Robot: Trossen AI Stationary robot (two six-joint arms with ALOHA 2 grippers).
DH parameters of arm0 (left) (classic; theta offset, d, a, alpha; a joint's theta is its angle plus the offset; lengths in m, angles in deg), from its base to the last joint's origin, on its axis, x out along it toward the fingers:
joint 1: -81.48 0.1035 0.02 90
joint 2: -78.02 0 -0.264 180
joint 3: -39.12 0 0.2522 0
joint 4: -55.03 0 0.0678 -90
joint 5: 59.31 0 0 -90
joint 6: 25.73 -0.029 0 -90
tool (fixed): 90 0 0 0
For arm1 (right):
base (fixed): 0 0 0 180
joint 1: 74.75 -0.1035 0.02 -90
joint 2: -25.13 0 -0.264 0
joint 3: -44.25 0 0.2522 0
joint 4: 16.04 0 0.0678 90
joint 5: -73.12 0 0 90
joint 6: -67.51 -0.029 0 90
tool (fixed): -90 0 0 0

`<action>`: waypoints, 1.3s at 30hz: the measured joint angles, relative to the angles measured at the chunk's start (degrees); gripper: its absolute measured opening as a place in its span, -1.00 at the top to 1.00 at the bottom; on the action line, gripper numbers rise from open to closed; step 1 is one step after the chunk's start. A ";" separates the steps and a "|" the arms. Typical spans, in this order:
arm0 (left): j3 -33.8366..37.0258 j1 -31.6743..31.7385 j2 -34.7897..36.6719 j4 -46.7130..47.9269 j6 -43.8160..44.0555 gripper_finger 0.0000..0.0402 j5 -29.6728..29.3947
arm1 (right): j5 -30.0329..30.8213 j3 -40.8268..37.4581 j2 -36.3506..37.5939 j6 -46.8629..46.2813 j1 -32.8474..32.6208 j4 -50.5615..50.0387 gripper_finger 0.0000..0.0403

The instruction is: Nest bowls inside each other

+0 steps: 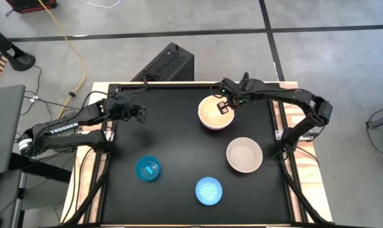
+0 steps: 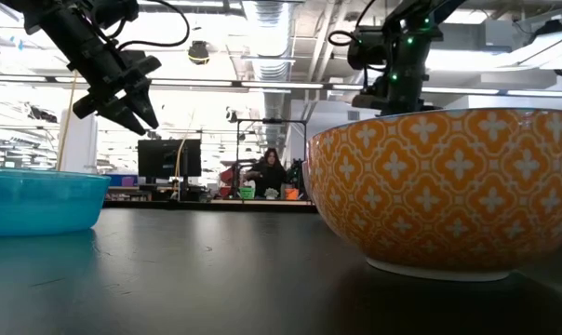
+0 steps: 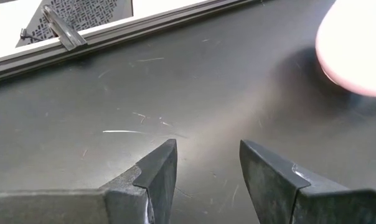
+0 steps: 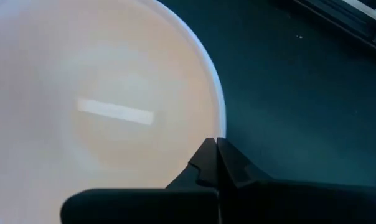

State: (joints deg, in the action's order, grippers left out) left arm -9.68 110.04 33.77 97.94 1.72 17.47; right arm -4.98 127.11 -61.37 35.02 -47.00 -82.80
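Observation:
A pink bowl is mouth up at the table's far middle, and my right gripper is shut above its rim. A bowl that is white inside stands nearer on the right. Two bowls that are blue inside stand toward the near edge, the right one orange-patterned outside. My left gripper hangs open above the bare table at the far left, well apart from every bowl. My right gripper hangs empty over the pink bowl's rim on its far right side. The fingers slant steeply down from above. The bowl sits level with its mouth up; whether its base is still on the table I cannot tell.
In the low view the orange-patterned bowl fills the right foreground and hides the pink bowl; a blue bowl is at the left. A raised metal frame borders the black tabletop. A person sits far off in the room.

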 joint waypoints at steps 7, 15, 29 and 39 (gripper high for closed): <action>0.00 -1.18 0.00 0.00 0.28 0.18 0.00 | 0.00 0.00 0.25 0.15 0.08 0.49 0.99; 0.00 -1.66 0.00 0.02 1.14 0.18 0.30 | -0.21 0.00 -2.79 1.50 0.92 3.42 0.99; 0.00 -1.66 0.00 0.02 1.54 0.18 0.83 | -8.20 7.78 -1.69 1.47 -4.28 -7.77 0.99; 0.00 -1.66 0.00 -0.07 0.22 0.18 1.01 | -10.57 5.92 7.76 -9.73 -24.02 -20.85 0.99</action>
State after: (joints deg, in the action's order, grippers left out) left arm -9.68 108.38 33.77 97.87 1.94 18.48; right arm -15.55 133.03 -53.61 25.30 -71.02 -103.64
